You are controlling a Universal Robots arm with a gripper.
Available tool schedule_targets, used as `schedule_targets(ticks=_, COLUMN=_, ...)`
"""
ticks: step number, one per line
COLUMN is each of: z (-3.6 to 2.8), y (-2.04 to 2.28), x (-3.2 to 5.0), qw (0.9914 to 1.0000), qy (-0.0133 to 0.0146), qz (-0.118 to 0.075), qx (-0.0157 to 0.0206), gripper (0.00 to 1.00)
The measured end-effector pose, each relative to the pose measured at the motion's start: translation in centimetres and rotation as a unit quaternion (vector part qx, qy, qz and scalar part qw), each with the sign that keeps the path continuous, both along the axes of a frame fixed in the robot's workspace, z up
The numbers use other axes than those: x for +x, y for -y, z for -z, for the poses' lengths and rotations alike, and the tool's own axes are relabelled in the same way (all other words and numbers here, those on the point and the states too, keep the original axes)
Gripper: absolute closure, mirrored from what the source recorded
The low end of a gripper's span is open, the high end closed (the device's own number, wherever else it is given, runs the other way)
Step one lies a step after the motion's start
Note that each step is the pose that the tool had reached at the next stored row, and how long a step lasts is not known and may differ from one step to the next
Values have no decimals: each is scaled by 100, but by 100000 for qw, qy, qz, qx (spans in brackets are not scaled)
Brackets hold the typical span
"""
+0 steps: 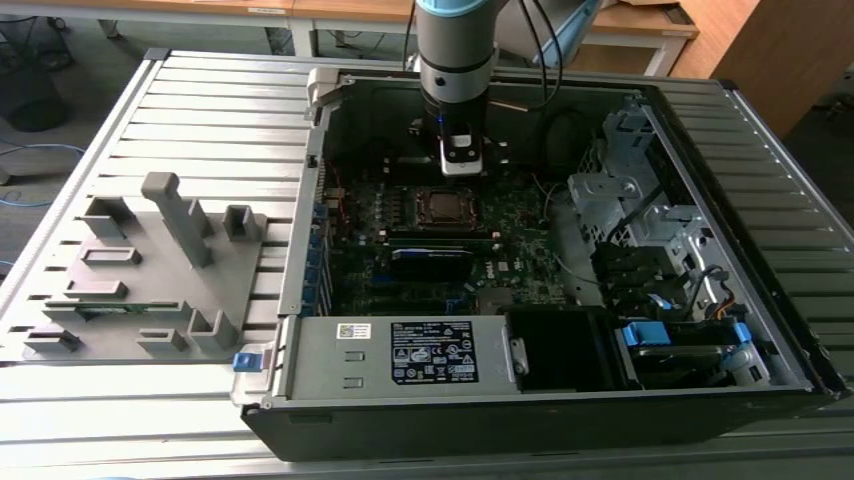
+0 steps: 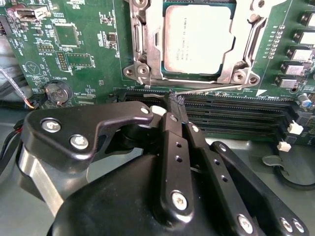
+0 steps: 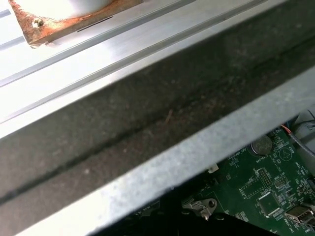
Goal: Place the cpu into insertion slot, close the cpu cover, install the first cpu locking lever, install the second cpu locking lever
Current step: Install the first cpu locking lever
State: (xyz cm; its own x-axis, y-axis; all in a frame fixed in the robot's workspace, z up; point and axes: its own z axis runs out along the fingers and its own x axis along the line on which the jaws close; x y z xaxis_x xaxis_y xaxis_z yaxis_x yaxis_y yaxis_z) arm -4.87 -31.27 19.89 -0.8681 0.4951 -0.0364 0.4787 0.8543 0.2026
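The cpu [image 2: 197, 39] lies flat in the insertion slot [image 1: 441, 207], its pale square face showing through the window of the cpu cover [image 2: 143, 49]. The silvery cover lies down around the chip. A thin wire locking lever [image 2: 216, 88] runs along the socket's edge, beside the memory slots. My gripper [image 2: 175, 101] is shut, and its black fingertips [image 2: 178, 104] touch the lever's free end. In the exterior view the gripper [image 1: 458, 165] hangs inside the open computer case, just behind the socket.
Long black memory slots [image 2: 236, 110] lie right by the fingertips, and a coin battery [image 2: 55, 92] sits on the green board. The case's metal wall [image 3: 147, 147] crosses the first wrist view. Drive cages [image 1: 641, 210], a power supply [image 1: 400, 355] and a grey fixture tray [image 1: 147, 270] surround the board.
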Motion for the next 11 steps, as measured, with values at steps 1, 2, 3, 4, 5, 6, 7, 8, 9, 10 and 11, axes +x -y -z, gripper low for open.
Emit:
schedule_targets(ticks=1, z=0, y=0, x=0, qw=100000, qy=8, qz=0, qx=2, gripper=89)
schedule_targets(ticks=2, z=0, y=0, x=0, qw=100000, qy=15, qz=3, qx=7, gripper=89)
schedule_targets(ticks=3, z=2, y=0, x=0, qw=100000, qy=40, qz=3, qx=11, gripper=89)
schedule_targets(ticks=4, z=3, y=0, x=-1, qw=100000, qy=100, qz=1, qx=5, gripper=89)
schedule_targets(ticks=5, z=4, y=0, x=-1, qw=100000, qy=201, qz=-7, qx=3, gripper=89)
schedule_targets(ticks=6, z=5, y=0, x=0, qw=100000, qy=283, qz=-19, qx=3, gripper=89)
schedule_targets(ticks=7, z=7, y=0, x=-1, qw=99999, qy=384, qz=-33, qx=8, gripper=89)
schedule_targets(ticks=8, z=9, y=0, x=-1, qw=99999, qy=507, qz=-45, qx=7, gripper=89)
schedule_targets(ticks=9, z=9, y=0, x=0, qw=99998, qy=583, qz=-60, qx=6, gripper=89)
schedule_targets(ticks=10, z=9, y=0, x=0, qw=99998, qy=593, qz=-63, qx=6, gripper=89)
schedule_targets(ticks=11, z=9, y=0, x=0, qw=99998, qy=599, qz=-64, qx=4, gripper=89)
